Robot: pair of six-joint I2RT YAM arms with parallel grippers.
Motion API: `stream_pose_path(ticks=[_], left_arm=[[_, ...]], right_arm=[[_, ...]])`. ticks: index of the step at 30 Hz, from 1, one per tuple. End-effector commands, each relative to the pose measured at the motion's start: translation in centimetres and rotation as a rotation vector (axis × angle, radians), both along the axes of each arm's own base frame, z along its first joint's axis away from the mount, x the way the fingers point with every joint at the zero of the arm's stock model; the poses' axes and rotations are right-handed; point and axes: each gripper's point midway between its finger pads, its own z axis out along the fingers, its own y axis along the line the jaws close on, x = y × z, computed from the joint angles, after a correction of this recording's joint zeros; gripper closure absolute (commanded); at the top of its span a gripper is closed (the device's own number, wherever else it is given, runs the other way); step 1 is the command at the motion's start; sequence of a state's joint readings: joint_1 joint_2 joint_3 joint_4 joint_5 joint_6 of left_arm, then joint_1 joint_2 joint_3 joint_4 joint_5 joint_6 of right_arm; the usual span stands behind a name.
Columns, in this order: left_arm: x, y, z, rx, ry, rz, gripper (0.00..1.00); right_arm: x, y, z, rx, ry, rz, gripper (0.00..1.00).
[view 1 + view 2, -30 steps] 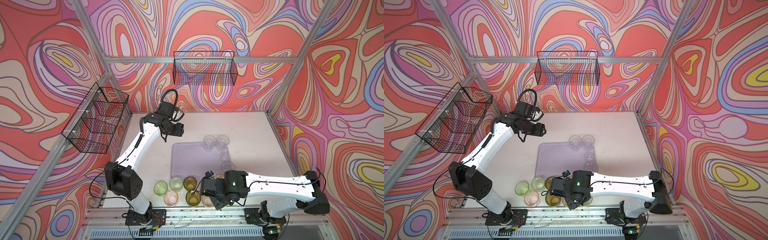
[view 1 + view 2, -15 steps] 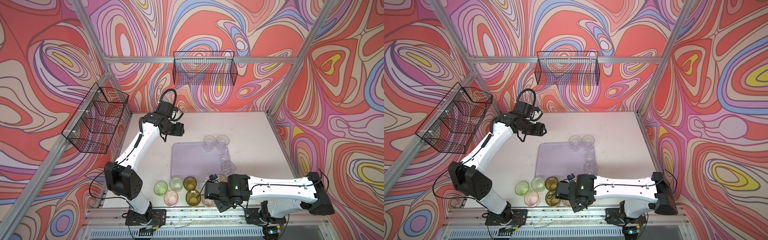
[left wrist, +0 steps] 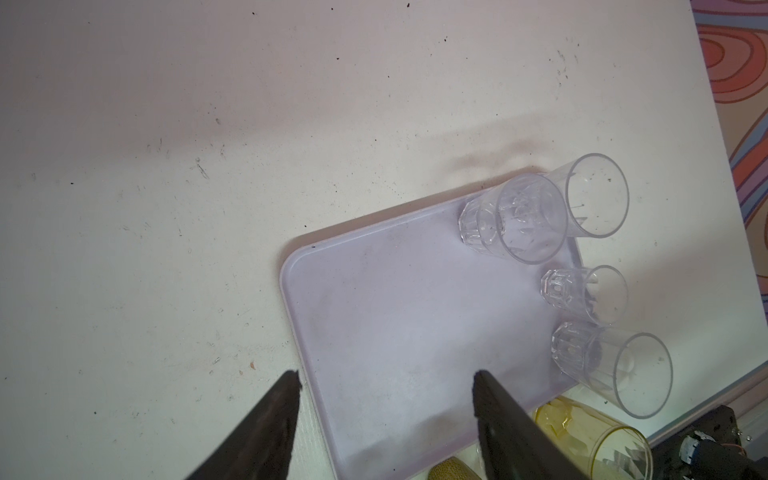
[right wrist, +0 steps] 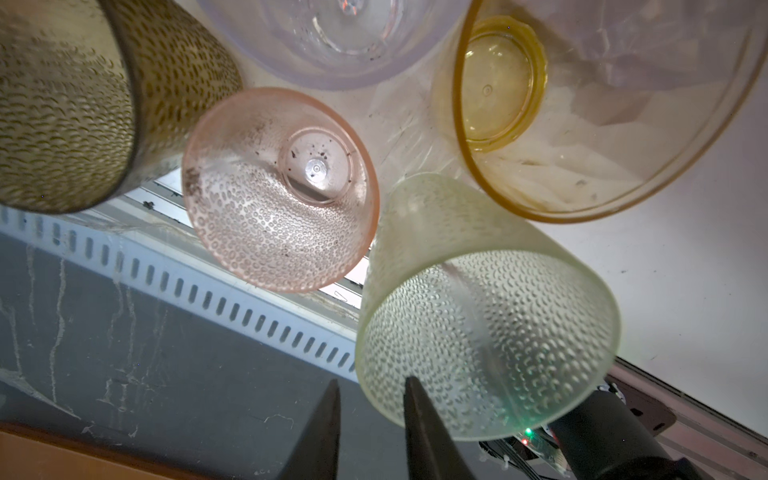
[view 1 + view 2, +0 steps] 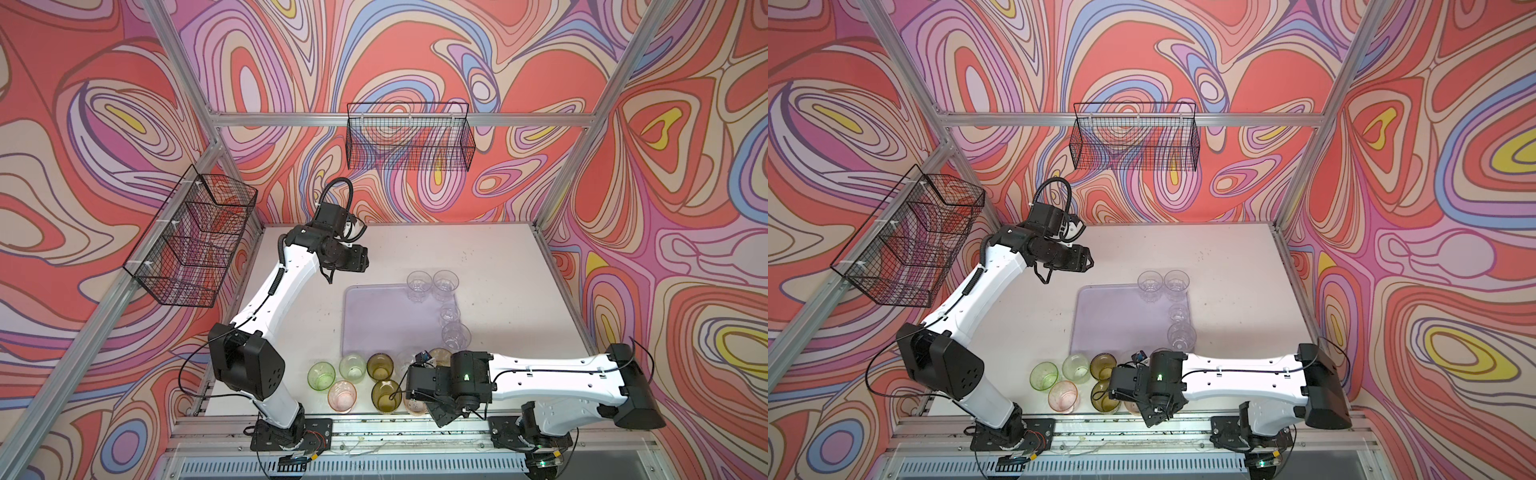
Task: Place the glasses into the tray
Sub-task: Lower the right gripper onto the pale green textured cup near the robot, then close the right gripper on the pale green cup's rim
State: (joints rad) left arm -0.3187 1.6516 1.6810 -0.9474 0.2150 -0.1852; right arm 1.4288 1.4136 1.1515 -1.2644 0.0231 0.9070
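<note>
The lilac tray (image 5: 374, 324) (image 5: 1113, 324) (image 3: 395, 311) lies mid-table with several clear glasses (image 5: 445, 283) (image 3: 528, 216) standing along its right side. Tinted glasses stand in a cluster in front of it: green (image 5: 321, 375), olive (image 5: 380, 365), pink (image 5: 342, 395). My right gripper (image 5: 438, 415) (image 4: 372, 384) is low at the front edge. Its jaws are narrowly open astride the rim of a pale green glass (image 4: 486, 332), one finger inside. That glass is hidden in both top views. My left gripper (image 5: 361, 262) (image 3: 386, 378) hovers open and empty over the tray's far left corner.
A pink glass (image 4: 278, 191), an amber one (image 4: 540, 124) and an olive one (image 4: 62, 104) crowd close round the right gripper. The slotted front rail (image 4: 208, 291) runs just in front of it. Black wire baskets (image 5: 409, 137) (image 5: 191, 237) hang on the back and left walls.
My right arm has moved toward the front edge and lowered over the front glasses, and its jaws have narrowed. The left arm has stayed where it was.
</note>
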Motion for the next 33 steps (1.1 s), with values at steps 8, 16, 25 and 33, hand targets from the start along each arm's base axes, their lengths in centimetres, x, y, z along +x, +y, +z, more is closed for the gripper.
stream_pose_path(ticks=[8, 16, 25, 33], left_arm=[[0.2, 0.0, -0.7, -0.005, 0.030, 0.000, 0.32], [0.3, -0.1, -0.7, -0.011, 0.035, 0.002, 0.32], [0.4, -0.2, -1.0, -0.018, 0.046, 0.000, 0.33], [0.4, -0.2, -1.1, -0.019, 0.052, 0.004, 0.33]], right_arm=[[-0.2, 0.1, -1.2, -0.023, 0.008, 0.037, 0.78], [-0.1, -0.3, -1.1, -0.034, 0.001, 0.037, 0.82], [0.0, -0.7, -1.2, -0.048, -0.004, 0.034, 0.89], [0.0, -1.0, -0.8, -0.049, -0.010, 0.029, 0.92]])
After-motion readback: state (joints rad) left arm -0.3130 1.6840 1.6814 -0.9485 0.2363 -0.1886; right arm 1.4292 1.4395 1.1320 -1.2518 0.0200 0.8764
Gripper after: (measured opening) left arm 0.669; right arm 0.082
